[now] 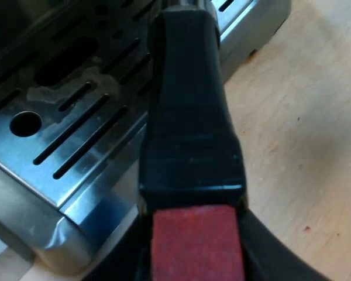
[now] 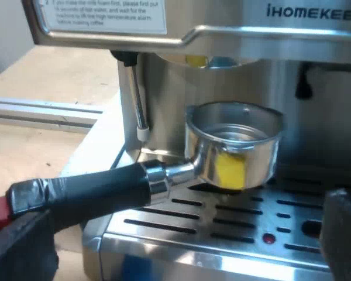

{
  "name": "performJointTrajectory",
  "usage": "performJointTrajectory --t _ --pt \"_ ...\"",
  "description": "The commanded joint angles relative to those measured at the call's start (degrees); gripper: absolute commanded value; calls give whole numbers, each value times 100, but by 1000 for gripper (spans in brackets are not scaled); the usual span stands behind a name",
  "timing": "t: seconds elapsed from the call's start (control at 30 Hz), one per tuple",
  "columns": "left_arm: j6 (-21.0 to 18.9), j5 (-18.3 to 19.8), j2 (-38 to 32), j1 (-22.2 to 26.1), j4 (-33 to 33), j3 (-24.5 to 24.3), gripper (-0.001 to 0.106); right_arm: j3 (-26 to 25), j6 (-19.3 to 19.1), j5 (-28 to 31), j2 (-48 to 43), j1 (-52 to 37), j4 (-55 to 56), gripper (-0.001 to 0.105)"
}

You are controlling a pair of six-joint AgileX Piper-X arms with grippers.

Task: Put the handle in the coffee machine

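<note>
The left hand (image 1: 194,260) is closed on the red end (image 1: 196,234) of the black handle (image 1: 190,105), with a dark finger (image 1: 269,249) on either side of it. The handle reaches out over the slotted drip tray (image 1: 76,117) of the coffee machine (image 1: 52,225), which stands on a wooden tabletop (image 1: 304,146).

From the right arm's camera, the holder (image 2: 234,143) hangs with its metal cup just under the brew head (image 2: 213,58) and above the tray, near the steam wand (image 2: 137,99). It looks not yet seated. The right hand (image 2: 184,219) is spread wide and holds nothing, facing the machine's front.

I judge the step in hand to be bringing the cup up to the brew head. The next move calls for lifting it squarely into the ring, then swinging the handle sideways until it locks.
</note>
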Motion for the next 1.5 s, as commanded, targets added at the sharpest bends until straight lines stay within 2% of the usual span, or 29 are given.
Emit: performJointTrajectory --t 0.03,0.2,0.37,0.57,1.2,1.27,1.37,1.5 --pt "373 270 65 386 -363 -48 0 -18 -141 -132 128 -12 -342 93" --pt "431 492 339 714 -562 -48 0 -18 -496 -133 336 -12 -706 93" --pt "598 535 519 947 -878 -48 0 -18 -493 -133 402 -12 -706 93" --pt "755 787 516 946 -1040 -48 0 -18 -495 -133 402 -12 -706 93" --pt "785 786 615 946 -1217 -48 0 -18 -451 -133 402 -12 -706 93" --pt "1028 786 638 946 -1210 -48 0 -18 -451 -133 402 -12 -706 93" --pt "1121 814 723 946 -1212 -66 0 -18 -451 -133 402 -12 -769 93" --pt "1120 1137 915 946 -1134 -113 0 -18 -451 -133 402 -12 -771 93"
